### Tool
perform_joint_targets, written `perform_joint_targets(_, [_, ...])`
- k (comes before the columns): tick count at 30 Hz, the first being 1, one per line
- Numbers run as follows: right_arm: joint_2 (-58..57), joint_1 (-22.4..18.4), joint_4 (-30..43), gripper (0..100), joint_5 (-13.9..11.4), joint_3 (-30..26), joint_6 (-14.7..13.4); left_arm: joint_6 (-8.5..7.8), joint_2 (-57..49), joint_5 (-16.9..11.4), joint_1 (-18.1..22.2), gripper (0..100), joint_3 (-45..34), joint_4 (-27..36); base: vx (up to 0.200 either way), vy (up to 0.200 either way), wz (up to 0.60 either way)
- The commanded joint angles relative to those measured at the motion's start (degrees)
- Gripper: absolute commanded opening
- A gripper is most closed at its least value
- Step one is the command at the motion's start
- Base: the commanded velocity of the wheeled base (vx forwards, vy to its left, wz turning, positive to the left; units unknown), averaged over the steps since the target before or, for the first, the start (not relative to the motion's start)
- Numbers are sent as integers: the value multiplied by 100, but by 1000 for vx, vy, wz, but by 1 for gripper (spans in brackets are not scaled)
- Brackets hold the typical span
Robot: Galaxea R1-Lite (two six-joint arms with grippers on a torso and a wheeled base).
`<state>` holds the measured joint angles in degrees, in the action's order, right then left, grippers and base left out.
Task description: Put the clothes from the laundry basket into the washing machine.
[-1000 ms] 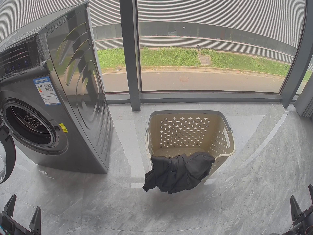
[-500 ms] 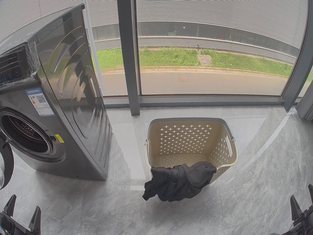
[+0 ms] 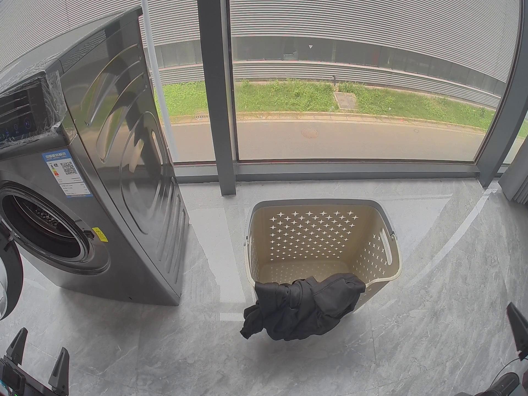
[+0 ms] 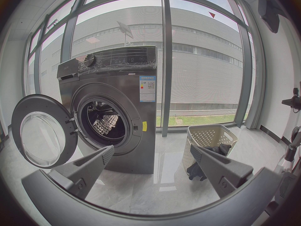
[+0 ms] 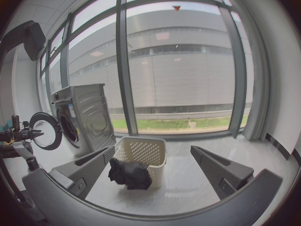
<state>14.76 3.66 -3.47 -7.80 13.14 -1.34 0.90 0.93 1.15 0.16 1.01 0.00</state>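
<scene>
A cream laundry basket point(image 3: 313, 232) stands on the floor in front of the window. A dark garment point(image 3: 302, 306) hangs over its near rim, partly outside. The grey washing machine point(image 3: 126, 155) stands to the left, its drum opening point(image 3: 44, 229) uncovered and its round door point(image 3: 8, 270) swung wide. My left gripper point(image 3: 41, 345) is low at the near left, open and empty, facing the machine point(image 4: 116, 110) and the basket point(image 4: 210, 135). My right gripper point(image 5: 152, 149) is open and empty, well short of the basket point(image 5: 141, 151) and garment point(image 5: 130, 173); one finger point(image 3: 517, 325) pokes in at the near right.
A glass window wall with a dark mullion point(image 3: 217, 83) runs behind the basket and machine. Grey marble floor point(image 3: 165, 347) lies between me and both. A curtain edge point(image 3: 517, 177) hangs at the far right.
The head camera has shifted, so machine and basket sit lower and nearer. My right gripper has slid toward the right edge, leaving one finger showing. The garment, basket and left gripper are unmoved.
</scene>
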Motion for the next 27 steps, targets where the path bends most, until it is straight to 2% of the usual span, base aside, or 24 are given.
perform_joint_targets(1, [3314, 1128, -531, 100, -705, 31, 213, -11, -93, -44, 2, 100, -92, 0, 0, 0, 0])
perform_joint_targets(4, [4149, 1612, -567, 100, -696, 92, 11, -29, -93, -53, 2, 100, -92, 0, 0, 0, 0])
perform_joint_targets(6, [4711, 1788, -795, 100, -696, 118, -103, -55, -93, -62, 2, 100, -92, 9, 0, 0, 0])
perform_joint_targets(8, [5450, 1972, -1358, 100, -688, 83, -174, -55, -93, -71, 2, 100, -92, 9, 0, 0, 0])
perform_joint_targets(10, [5450, 1972, -1358, 100, -688, 83, -174, -55, -93, -71, 2, 100, -92, 9, 0, 0, 0])
perform_joint_targets(11, [6460, 2051, -2298, 100, -679, -13, -305, -2, -93, -62, 2, 100, -92, 0, 0, 0, 0])
perform_joint_targets(12, [6777, 2078, -2588, 100, -670, -75, -349, 6, -93, -53, 2, 100, -92, 0, 0, 0, 0])
perform_joint_targets(15, [7559, 2227, -3274, 100, -608, -136, -508, 6, -93, -44, -7, 100, -92, 0, 0, 0, 0])
perform_joint_targets(16, [7902, 2253, -3537, 100, -608, -136, -639, 6, -93, -44, 2, 100, -92, 0, 0, 0, 0])
perform_joint_targets(18, [8367, 2341, -3863, 100, -591, -136, -850, 6, -93, -44, 2, 100, -92, 0, 0, 0, 0])
perform_joint_targets(19, [8367, 2341, -3863, 100, -591, -136, -850, 6, -93, -44, 2, 100, -92, 0, 0, 0, 0])
perform_joint_targets(21, [8895, 2473, -4249, 100, -327, -136, -1044, 6, -93, -44, 2, 100, -92, 0, 0, 0, 0])
perform_joint_targets(24, [9492, 2587, -4847, 100, 16, -75, -1149, 33, -93, -44, -7, 100, -92, 0, 0, 0, 0])
perform_joint_targets(27, [10046, 2587, -5664, 100, 77, -31, -1237, 42, -93, -44, -7, 100, -92, 0, 0, 0, 0])
